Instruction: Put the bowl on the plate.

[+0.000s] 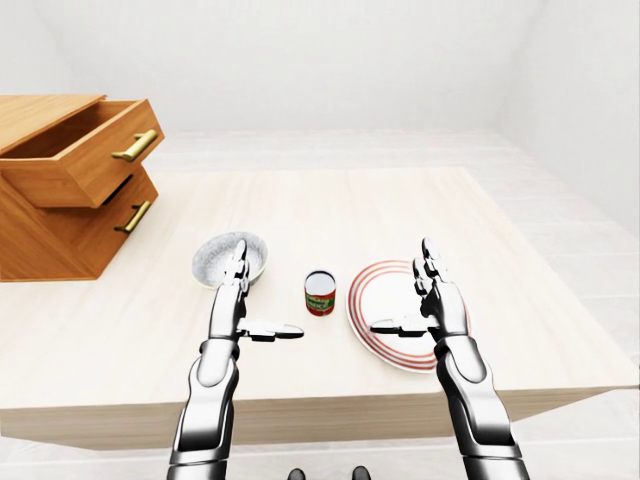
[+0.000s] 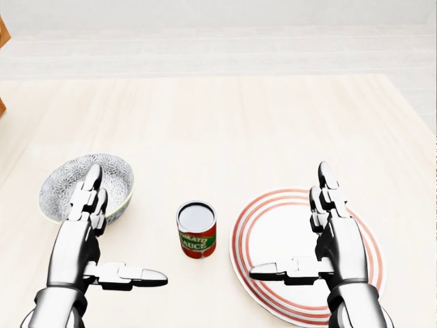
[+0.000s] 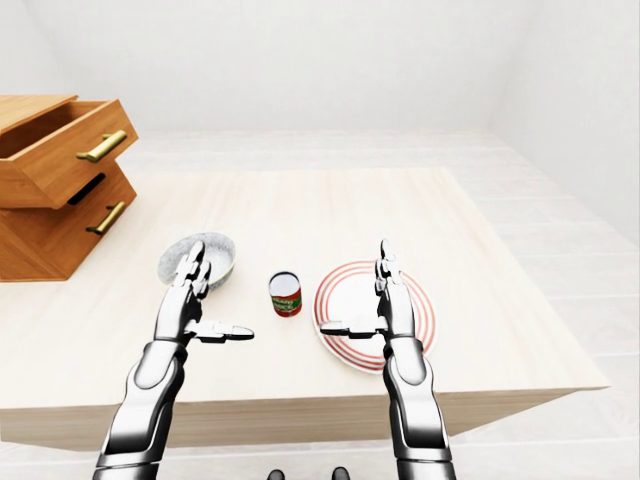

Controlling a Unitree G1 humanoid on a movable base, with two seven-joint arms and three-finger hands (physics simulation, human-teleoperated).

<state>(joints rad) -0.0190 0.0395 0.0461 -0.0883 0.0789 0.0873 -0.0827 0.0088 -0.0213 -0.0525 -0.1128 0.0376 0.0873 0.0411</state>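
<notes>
A grey speckled bowl [image 2: 65, 183] sits on the light wooden table [image 2: 225, 123], left of centre in the head view. A white plate with red rings [image 2: 276, 225] lies to the right. My left hand [image 2: 113, 236] is open, its fingers stretched over the bowl's right edge and its thumb pointing right, holding nothing. My right hand [image 2: 300, 229] is open above the plate, thumb pointing left, and covers part of the plate's right half.
A tomato sauce can [image 2: 196, 229] stands upright between bowl and plate. A wooden drawer unit [image 1: 60, 185] with its top drawer pulled out stands at the table's left. The table's near edge [image 1: 330, 408] runs just under my forearms.
</notes>
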